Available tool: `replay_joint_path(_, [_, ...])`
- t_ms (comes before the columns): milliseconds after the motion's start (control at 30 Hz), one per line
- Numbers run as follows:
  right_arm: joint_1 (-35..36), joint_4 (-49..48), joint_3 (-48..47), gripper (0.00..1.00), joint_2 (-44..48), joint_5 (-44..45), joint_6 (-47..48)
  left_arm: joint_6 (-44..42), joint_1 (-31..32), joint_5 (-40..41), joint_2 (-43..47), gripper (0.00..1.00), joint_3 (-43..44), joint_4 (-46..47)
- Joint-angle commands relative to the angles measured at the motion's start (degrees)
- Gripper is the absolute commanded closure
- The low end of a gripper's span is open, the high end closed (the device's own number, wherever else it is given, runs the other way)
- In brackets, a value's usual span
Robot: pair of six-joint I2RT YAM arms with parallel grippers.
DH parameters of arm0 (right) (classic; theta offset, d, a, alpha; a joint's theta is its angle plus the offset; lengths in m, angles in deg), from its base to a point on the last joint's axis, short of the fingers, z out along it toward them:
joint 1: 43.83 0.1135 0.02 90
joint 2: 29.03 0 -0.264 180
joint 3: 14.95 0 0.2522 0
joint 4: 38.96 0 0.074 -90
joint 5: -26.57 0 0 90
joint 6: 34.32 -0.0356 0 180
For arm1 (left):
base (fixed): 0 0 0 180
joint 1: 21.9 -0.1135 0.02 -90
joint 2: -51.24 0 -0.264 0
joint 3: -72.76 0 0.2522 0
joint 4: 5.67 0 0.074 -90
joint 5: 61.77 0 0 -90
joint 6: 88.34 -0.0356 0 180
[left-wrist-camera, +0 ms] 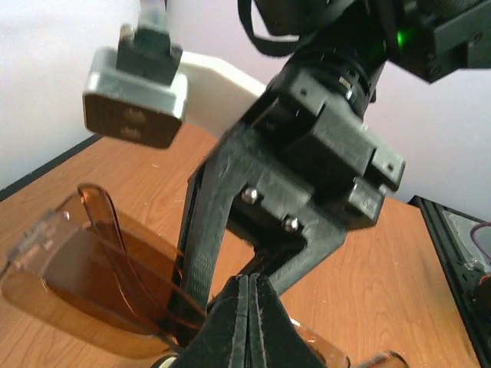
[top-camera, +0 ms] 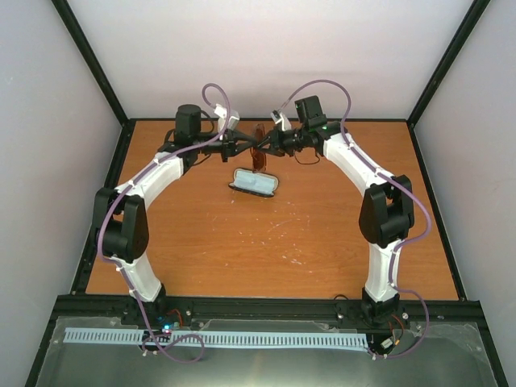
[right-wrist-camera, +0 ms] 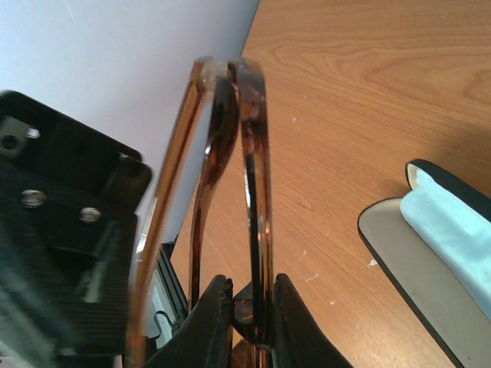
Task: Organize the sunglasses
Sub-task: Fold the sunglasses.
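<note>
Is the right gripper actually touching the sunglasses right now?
Touching. In the right wrist view the right gripper has its fingers pressed against both sides of the sunglasses at the brown frame, with no gap.

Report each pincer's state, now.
Left pincer: shut, pinching nothing.
Right pincer: shut on the sunglasses.

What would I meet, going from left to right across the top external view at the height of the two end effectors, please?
left end effector → sunglasses → right end effector
</note>
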Motion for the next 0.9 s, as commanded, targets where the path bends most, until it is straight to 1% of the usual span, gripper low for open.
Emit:
replay_joint_path(0, [0.79, -5.47, 0.25, 0.97, 2.79, -2.14, -1.74, -6.28, -0.04, -0.07, -0.63, 0.99, -0.58, -4.20])
replay_joint_path(133, [0.77, -9.09, 3.03, 0.97, 4.60, -4.29, -3.58, -8.78, -0.04, 1.67, -1.76, 0.99, -2.42, -4.84])
replay_joint_path(233, [0.84, -9.46, 3.92, 0.97, 5.34, -3.97, -3.69, -9.47, -0.04, 1.99, -2.27, 0.99, -3.08, -4.76])
replay_joint_path(333, [0.55, -5.49, 3.79, 0.97, 5.45, 1.49, -1.99, -7.41, -0.35, 2.91, -0.62, 0.98, -2.51, -3.56])
replay_joint_path(400, [-0.22, -3.38, 4.32, 0.97, 5.51, 5.57, -1.31, -3.67, -1.62, 3.63, 1.91, 0.93, -2.90, -0.48])
replay_joint_path(467, [-1.45, -3.03, 5.34, 0.97, 5.62, 9.06, -1.15, -1.07, -3.24, 4.41, 4.30, 0.91, -3.65, 1.00])
replay_joint_path(500, [-2.16, -2.96, 5.32, 0.97, 5.46, 10.46, -0.78, -1.57, -3.92, 4.98, 5.09, 0.90, -3.87, -0.25])
replay_joint_path(567, [-3.53, -3.18, 4.76, 0.97, 4.68, 13.11, -0.36, -6.32, -4.49, 7.15, 5.47, 0.92, -4.07, -6.54])
replay_joint_path(633, [-4.96, -3.88, 3.32, 0.97, 2.92, 13.77, -0.36, -14.17, -4.79, 8.46, 4.64, 0.97, -4.12, -16.91])
replay_joint_path(667, [-5.52, -3.66, 1.91, 0.97, 1.57, 13.95, -0.21, -19.43, -5.01, 9.88, 4.18, 0.99, -4.23, -21.49])
replay_joint_path(700, [-5.84, -3.33, 0.36, 0.97, 0.00, 14.07, 0.34, -22.92, -5.15, 12.27, 3.75, 0.99, -4.34, -25.82])
replay_joint_path(767, [-5.93, -1.17, -4.64, 0.97, -3.42, 14.96, 2.13, -29.63, -5.78, 15.93, 2.67, 1.00, -3.90, -34.18])
replay_joint_path(867, [-5.93, 2.26, -11.73, 0.97, -9.59, 16.33, 4.61, -37.32, -6.07, 21.34, 0.67, 0.99, -2.81, -44.55])
